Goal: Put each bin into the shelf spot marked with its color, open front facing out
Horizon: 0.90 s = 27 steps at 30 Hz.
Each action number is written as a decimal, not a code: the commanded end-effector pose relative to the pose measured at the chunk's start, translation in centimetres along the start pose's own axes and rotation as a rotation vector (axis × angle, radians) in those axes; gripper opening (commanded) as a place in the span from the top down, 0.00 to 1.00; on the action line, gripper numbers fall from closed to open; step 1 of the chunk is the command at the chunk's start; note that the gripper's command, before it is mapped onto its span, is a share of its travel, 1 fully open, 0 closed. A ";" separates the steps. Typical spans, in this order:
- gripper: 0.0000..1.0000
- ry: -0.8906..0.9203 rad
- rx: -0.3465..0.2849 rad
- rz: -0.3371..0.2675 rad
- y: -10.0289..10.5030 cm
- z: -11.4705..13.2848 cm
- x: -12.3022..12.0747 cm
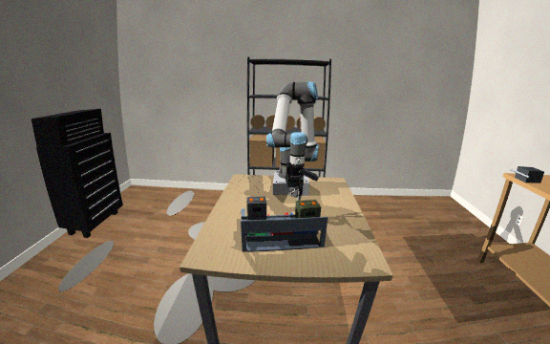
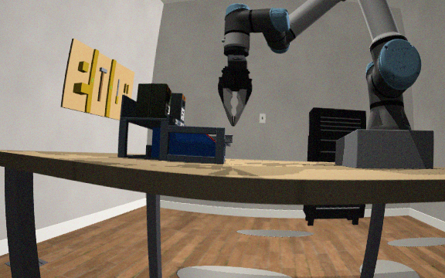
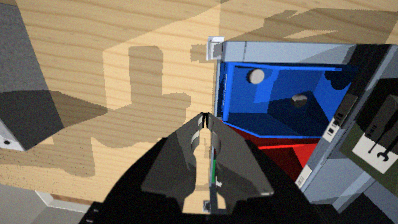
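A dark shelf [image 1: 284, 233] stands on the table, with green and red marks on its lower board. In the wrist view a blue bin [image 3: 285, 100] sits in the shelf with two small round parts in it, and a red bin [image 3: 280, 155] lies beside it. The blue bin also shows in the exterior view [image 2: 185, 144]. A black box with orange tops [image 1: 257, 207] and a green box [image 1: 307, 208] stand on the shelf's top board. My gripper [image 2: 233, 123] is shut and empty. It hangs above the table, just off the shelf's near corner; it also shows in the wrist view [image 3: 205, 117].
The grey robot base block [image 2: 385, 148] stands on the table behind the gripper. A black tool cabinet [image 1: 76, 167] is at the left wall, a metal rack [image 1: 288, 96] at the back, and a wooden bench [image 1: 542, 191] at the right.
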<state>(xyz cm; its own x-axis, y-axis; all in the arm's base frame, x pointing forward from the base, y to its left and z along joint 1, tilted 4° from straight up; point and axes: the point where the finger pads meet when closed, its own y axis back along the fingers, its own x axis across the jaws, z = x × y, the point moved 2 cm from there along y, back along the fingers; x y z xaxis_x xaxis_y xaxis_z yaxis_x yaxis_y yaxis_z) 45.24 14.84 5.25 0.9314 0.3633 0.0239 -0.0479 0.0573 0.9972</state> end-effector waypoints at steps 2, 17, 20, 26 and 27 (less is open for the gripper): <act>1.00 0.001 0.000 0.000 0.6 0.0 0.1; 1.00 0.001 0.001 -0.004 0.4 -0.1 0.0; 1.00 0.001 0.001 -0.004 0.4 -0.1 0.0; 1.00 0.001 0.001 -0.004 0.4 -0.1 -0.1; 1.00 0.001 0.001 -0.004 0.4 -0.1 -0.1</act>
<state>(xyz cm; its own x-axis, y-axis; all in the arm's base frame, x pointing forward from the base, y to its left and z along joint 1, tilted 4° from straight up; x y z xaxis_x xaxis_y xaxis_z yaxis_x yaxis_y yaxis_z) 45.07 14.85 5.56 0.9315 0.3632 0.0183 -0.0420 0.0575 0.9975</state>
